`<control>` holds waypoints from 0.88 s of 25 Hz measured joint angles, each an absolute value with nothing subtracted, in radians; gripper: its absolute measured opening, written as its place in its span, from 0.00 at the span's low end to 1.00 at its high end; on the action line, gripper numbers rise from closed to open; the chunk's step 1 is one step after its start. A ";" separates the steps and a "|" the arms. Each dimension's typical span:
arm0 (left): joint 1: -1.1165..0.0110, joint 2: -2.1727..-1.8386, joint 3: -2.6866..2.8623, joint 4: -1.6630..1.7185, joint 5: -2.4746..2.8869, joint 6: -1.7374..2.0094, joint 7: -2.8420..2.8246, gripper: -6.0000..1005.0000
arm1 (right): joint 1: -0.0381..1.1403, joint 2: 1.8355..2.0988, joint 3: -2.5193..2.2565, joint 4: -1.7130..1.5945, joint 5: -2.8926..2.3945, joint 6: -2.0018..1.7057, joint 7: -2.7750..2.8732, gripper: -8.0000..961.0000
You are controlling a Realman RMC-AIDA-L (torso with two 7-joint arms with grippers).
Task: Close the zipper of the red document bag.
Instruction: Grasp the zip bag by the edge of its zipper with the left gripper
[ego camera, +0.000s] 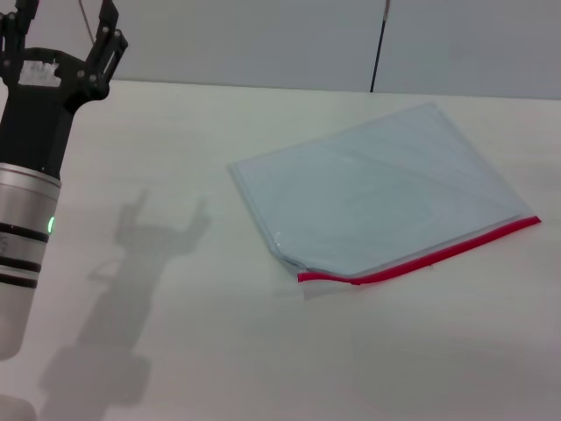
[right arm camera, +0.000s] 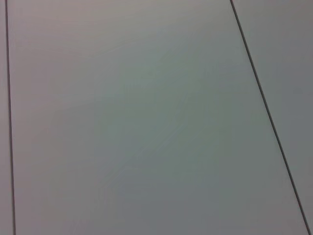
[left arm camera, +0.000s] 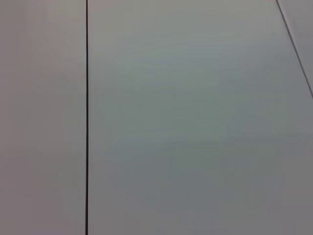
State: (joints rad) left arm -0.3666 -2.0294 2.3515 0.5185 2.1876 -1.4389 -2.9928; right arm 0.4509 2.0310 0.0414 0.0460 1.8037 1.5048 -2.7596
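Your red document bag (ego camera: 377,189) is lying flat on the white desk (ego camera: 219,351), over on the right side, with the zipper (ego camera: 421,254) along the edge closest to you. Your left end effector (ego camera: 61,44) is raised at the far left, well apart from the bag, fingers spread and holding nothing. Your right one isn't showing anywhere.

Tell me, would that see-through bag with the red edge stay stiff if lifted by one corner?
Probably not. The bag is a thin translucent pouch lying flat on the table, so it would likely droop. It looks empty, so probably light. Its smooth plastic may slide when pushed, and the zipper edge looks slightly firmer.
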 joint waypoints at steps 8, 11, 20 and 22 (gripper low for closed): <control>-0.367 -2.029 2.351 0.518 2.185 -1.439 -2.993 0.89 | 0.451 2.031 0.042 0.046 1.804 1.505 -2.760 0.84; -0.367 -2.029 2.351 0.518 2.185 -1.439 -2.993 0.89 | 0.451 2.031 0.044 0.046 1.804 1.505 -2.760 0.84; -0.367 -2.029 2.352 0.519 2.183 -1.438 -2.993 0.89 | 0.451 2.031 0.045 0.046 1.804 1.505 -2.760 0.84; -0.367 -2.029 2.352 0.520 2.183 -1.433 -2.993 0.89 | 0.451 2.031 0.044 0.046 1.804 1.504 -2.760 0.84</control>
